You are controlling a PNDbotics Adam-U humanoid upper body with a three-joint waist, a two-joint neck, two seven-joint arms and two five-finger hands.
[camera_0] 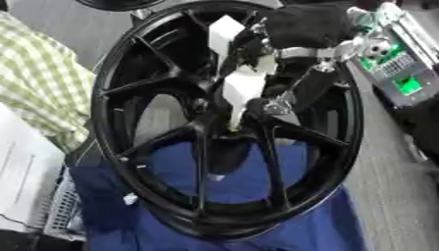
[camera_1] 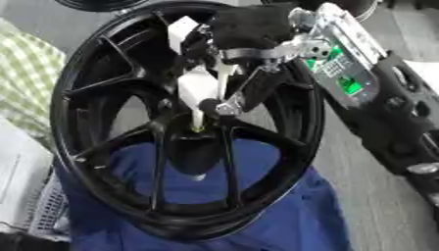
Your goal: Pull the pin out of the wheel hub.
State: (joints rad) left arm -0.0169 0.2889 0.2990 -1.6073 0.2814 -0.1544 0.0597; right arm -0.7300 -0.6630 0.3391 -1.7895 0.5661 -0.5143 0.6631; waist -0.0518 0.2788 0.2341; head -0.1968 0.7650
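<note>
Wheel (camera_0: 225, 122) lying face up over blue cloth (camera_0: 283, 215), hub (camera_1: 199, 128) facing camera for access. Right hand (camera_0: 257, 73) reached in from upper right, pale fingers (camera_0: 243, 90) pinching pin at hub centre, positioned to draw outward. Left hand unseen.

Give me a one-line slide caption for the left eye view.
Robot's right hand reaches into the centre of the black wheel, which lies over blue cloth.

Grey floor (camera_0: 390, 186), blue cloth (camera_0: 249, 181) — checked green fabric (camera_0: 38, 78)
</note>
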